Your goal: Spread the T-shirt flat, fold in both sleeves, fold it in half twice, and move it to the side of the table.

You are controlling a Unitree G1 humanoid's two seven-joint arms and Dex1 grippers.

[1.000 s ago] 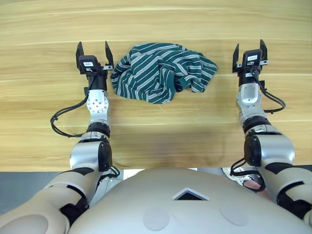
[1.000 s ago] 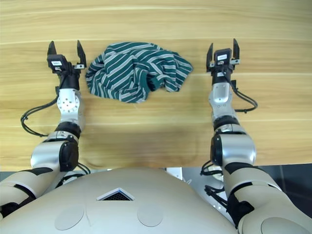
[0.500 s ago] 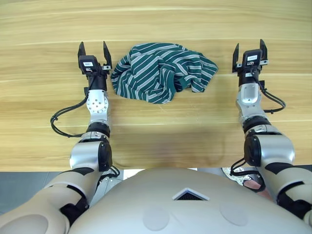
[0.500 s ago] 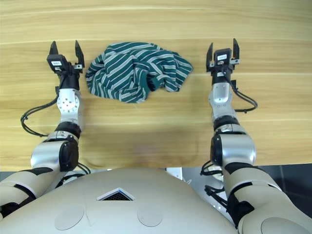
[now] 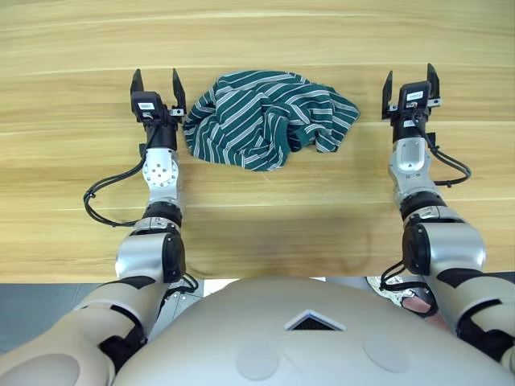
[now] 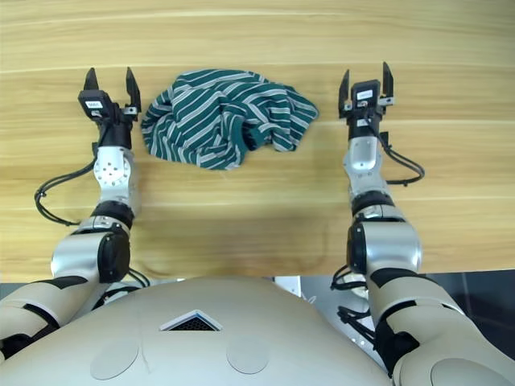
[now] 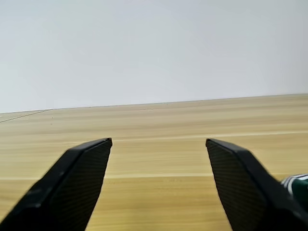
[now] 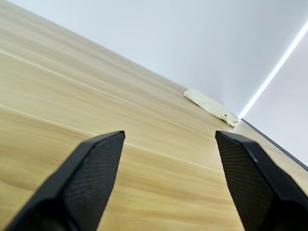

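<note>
A dark green T-shirt [image 5: 269,118] with white stripes lies crumpled in a heap on the wooden table [image 5: 257,209], between my two arms. My left gripper [image 5: 158,83] stands open just beside the shirt's left edge, with nothing between its fingers. In the left wrist view a corner of the T-shirt [image 7: 297,181] peeks past one finger [image 7: 243,185]. My right gripper [image 5: 411,80] is open too, a short way off the shirt's right edge, apart from the cloth. Both grippers point toward the far side of the table.
A small pale folded cloth [image 8: 210,105] lies far off on the table near the wall in the right wrist view. Bare wood stretches in front of the shirt and beyond it.
My left gripper's fingers have narrowed a little. The right gripper has edged a touch to the left. The T-shirt has not moved.
</note>
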